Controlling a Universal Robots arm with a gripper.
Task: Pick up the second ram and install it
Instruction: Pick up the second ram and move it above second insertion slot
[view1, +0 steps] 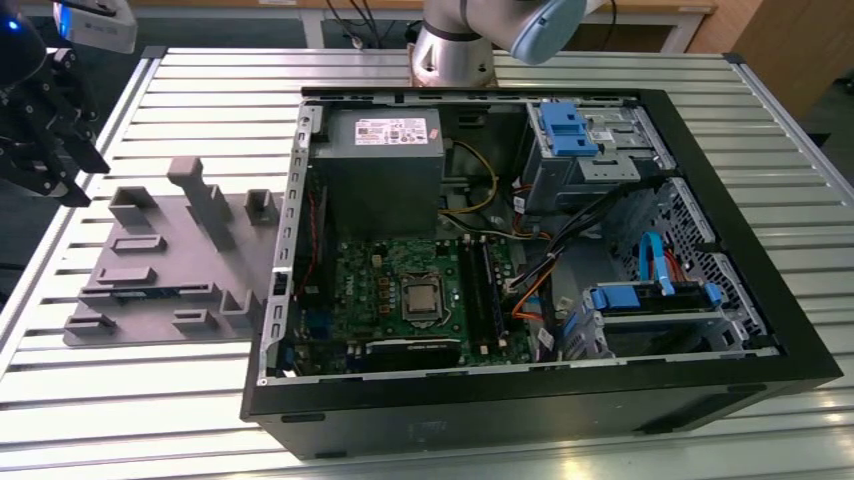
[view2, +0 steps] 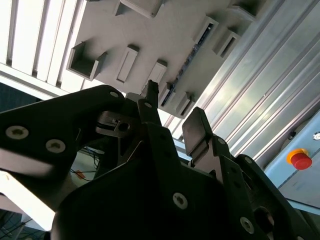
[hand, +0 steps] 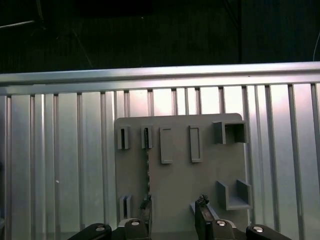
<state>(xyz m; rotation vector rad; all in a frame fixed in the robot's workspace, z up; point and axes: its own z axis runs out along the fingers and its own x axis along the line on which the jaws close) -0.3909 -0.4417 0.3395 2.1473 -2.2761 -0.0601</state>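
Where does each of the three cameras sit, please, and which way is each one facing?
Exterior view: off the arm, raised, looking down on the slatted table, open computer case and grey tray; the arm's base and the gripper show.
First wrist view: at the wrist, facing squarely down on the tray; the open fingers show.
Second wrist view: at the wrist, looking slantwise along the fingers to the tray.
Shared: both wrist views show the second ram on edge in the tray.
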